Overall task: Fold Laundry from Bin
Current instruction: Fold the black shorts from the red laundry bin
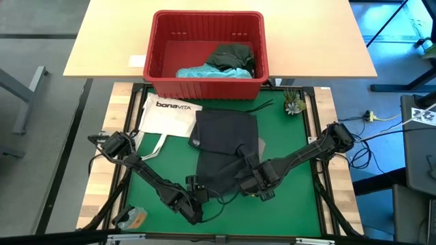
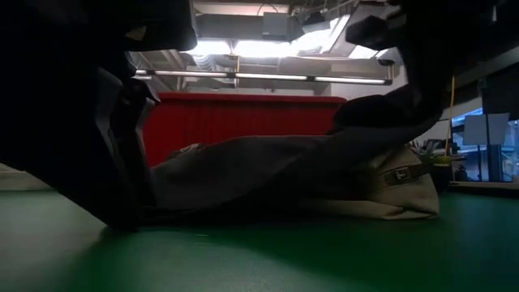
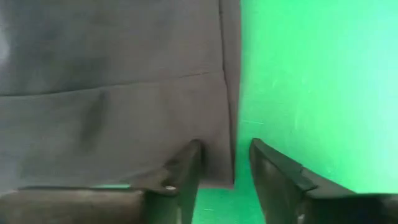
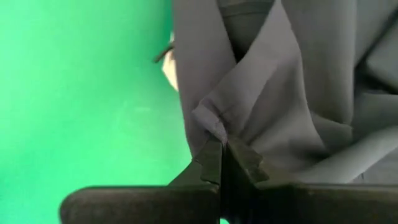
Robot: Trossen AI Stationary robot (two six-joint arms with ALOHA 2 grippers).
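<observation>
A dark grey garment [image 1: 225, 146] lies spread on the green mat [image 1: 293, 204], below the red bin [image 1: 208, 82], which holds a turquoise piece [image 1: 204, 70] and a dark green one [image 1: 231, 56]. My right gripper [image 4: 221, 146] is over the garment's near right part [image 1: 251, 178], shut on a fold of it. My left gripper [image 3: 225, 152] is low at the garment's near left corner [image 1: 197, 201]. It is open, with one finger [image 3: 186, 168] over the cloth, the other [image 3: 273, 171] over bare mat, and the garment's near edge [image 3: 231, 124] between them. My right gripper pinches a small raised fold of the dark grey garment [image 4: 211, 124] between its two fingertips, coming from above and pointing down. The cloth rises to the fingers in creases, while the rest of the garment lies on the mat. Whether my left gripper's fingers touch the cloth, I cannot tell.
A white tote bag [image 1: 170, 116] lies on the mat left of the garment, partly under it. A small plant [image 1: 294, 103] stands at the mat's far right corner and a tape roll [image 1: 133, 218] at the near left. Bare mat lies right of the garment.
</observation>
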